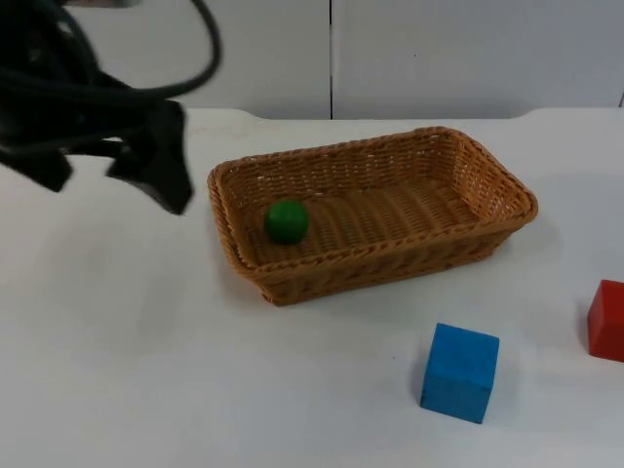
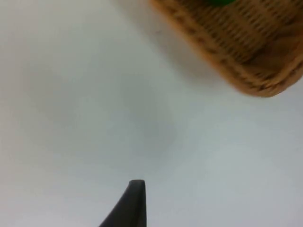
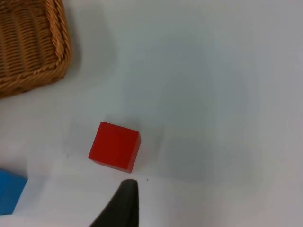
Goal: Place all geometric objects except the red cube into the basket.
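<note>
Green ball (image 1: 287, 220) already inside the wicker basket (image 1: 487, 185), near its left end; blue cube (image 1: 460, 371) out on the white bench (image 1: 146, 370), in front of the basket and well apart from it; red cube (image 1: 607, 320) further right, to be left alone. Left pincer (image 1: 156, 161) raised just beside the basket's left end, over bare bench, carrying nothing visible; cannot tell whether open or closed. Right pincer (image 3: 122, 203) poised above the red cube, empty as far as can be seen, opening likewise impossible to judge. Ball step apparently done, blue cube next. Calls for a reach to the blue cube, a square grip on opposite faces, a lift over the basket rim and a release inside, without nudging the red cube.
</note>
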`<state>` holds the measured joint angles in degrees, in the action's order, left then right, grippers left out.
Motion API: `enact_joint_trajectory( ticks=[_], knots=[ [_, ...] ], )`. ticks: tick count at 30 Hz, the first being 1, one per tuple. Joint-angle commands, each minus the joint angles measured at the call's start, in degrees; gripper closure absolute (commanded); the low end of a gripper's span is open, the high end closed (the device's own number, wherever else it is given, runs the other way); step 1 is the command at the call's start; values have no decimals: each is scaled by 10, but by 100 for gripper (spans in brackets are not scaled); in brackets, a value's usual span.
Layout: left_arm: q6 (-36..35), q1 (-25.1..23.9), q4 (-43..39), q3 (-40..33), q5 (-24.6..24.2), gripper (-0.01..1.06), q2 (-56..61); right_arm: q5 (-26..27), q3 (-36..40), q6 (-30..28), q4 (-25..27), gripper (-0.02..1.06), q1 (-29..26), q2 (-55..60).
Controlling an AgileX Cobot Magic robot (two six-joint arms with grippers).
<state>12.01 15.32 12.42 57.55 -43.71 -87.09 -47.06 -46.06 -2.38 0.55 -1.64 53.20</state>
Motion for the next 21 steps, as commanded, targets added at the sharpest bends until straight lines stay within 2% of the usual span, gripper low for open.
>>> enact_joint_trajectory(
  ticks=[1, 5, 6, 11, 15, 21],
  knots=[
    [-3, -31, 5, -25, -1, 0, 43, -6, -4, 2, 11, -1, 2, -2],
    [-10, -116, 6, -89, -4, 0, 127, -8, -3, 2, 13, -1, 2, -2],
    [-10, -116, 6, -89, -4, 0, 127, -8, -3, 2, 13, -1, 2, -2],
    [-15, -210, 2, -152, -32, 0, 237, -10, -2, -2, 17, -1, 2, -2],
    [-15, -223, 2, -168, -37, 0, 294, -10, -2, -20, 34, -1, 2, -2],
    [12, -212, 36, -200, -30, 0, 370, -12, -2, -32, 45, -1, 2, -2]
  ],
)
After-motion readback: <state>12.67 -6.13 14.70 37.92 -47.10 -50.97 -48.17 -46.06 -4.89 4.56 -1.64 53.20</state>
